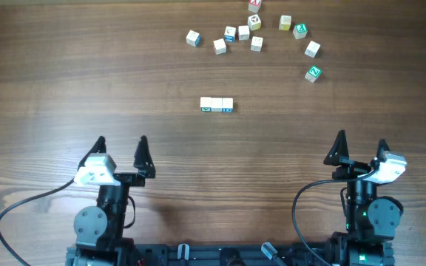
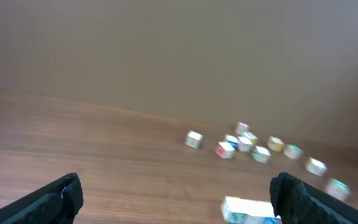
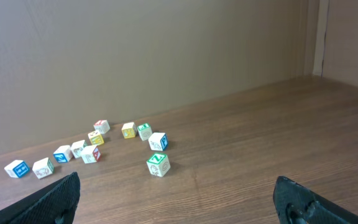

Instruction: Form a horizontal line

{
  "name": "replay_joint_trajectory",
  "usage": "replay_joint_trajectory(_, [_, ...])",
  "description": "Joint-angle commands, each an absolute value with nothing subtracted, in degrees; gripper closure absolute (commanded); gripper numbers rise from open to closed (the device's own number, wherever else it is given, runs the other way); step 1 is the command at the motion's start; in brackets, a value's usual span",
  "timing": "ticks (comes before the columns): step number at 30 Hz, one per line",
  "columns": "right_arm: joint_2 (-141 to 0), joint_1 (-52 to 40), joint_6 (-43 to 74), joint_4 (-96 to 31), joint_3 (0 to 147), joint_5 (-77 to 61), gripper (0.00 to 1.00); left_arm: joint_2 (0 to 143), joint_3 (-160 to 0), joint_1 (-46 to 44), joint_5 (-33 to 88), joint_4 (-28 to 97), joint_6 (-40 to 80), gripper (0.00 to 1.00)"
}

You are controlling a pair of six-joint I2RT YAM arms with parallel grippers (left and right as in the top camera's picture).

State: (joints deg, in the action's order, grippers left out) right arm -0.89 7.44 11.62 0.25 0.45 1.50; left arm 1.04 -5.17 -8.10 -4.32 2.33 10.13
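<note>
The horizontal line (image 1: 217,105) is a short row of three white letter cubes touching edge to edge, mid-table; it shows blurred in the left wrist view (image 2: 248,210) by the right finger. My left gripper (image 1: 121,153) is open and empty at the front left, well short of the row. My right gripper (image 1: 360,151) is open and empty at the front right. In the wrist views each gripper's fingers are spread wide, left (image 2: 179,199) and right (image 3: 179,199).
Several loose letter cubes lie scattered at the far side, around a cluster (image 1: 243,32) and a green-marked cube (image 1: 313,73), also in the right wrist view (image 3: 158,164). A wall rises behind the table.
</note>
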Motion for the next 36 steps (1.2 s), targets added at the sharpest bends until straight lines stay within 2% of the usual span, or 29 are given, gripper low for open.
replay_joint_trajectory(1, [-0.2, 7.7, 10.6, 0.4, 0.3, 0.5, 0.0, 0.2, -2.3, -6.2, -7.7, -0.9, 8.7, 0.0])
replay_joint_trajectory(8, [-0.2, 7.7, 10.6, 0.4, 0.3, 0.5, 0.0, 0.2, -0.3, -5.3, -7.6, 2.0, -0.1, 0.0])
replay_joint_trajectory(36, [-0.2, 7.7, 10.6, 0.4, 0.3, 0.5, 0.0, 0.2, -0.3, -4.2, -4.6, 3.8, 0.0, 0.0])
